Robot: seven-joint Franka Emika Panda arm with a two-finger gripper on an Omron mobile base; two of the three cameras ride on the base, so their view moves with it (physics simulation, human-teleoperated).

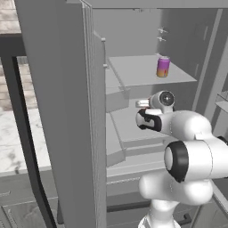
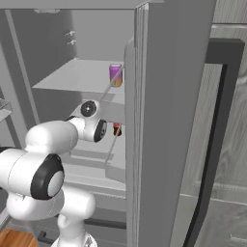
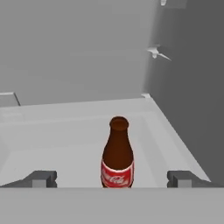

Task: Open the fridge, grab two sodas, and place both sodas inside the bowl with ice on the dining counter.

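The fridge [image 1: 67,111] stands with both doors swung open, and my arm reaches into it at the middle shelf. A purple-to-orange soda [image 1: 163,67] stands upright on the upper shelf, also the purple soda [image 2: 115,75]. The reddish soda [image 3: 117,153] is a brown bottle with a red label; it stands upright on the lower shelf, seen small as the red soda [image 2: 116,129]. My gripper [image 3: 113,179] is open, its fingertips [image 3: 41,179] wide apart on either side of the bottle without touching it. The bowl is out of view.
The open fridge door [image 2: 169,120] with its long dark handle [image 2: 212,144] stands close on the right, the other door's handle [image 1: 22,133] on the left. The fridge's side wall [image 3: 192,109] lies right of the bottle. A white veined counter top [image 1: 13,142] shows beyond the left door.
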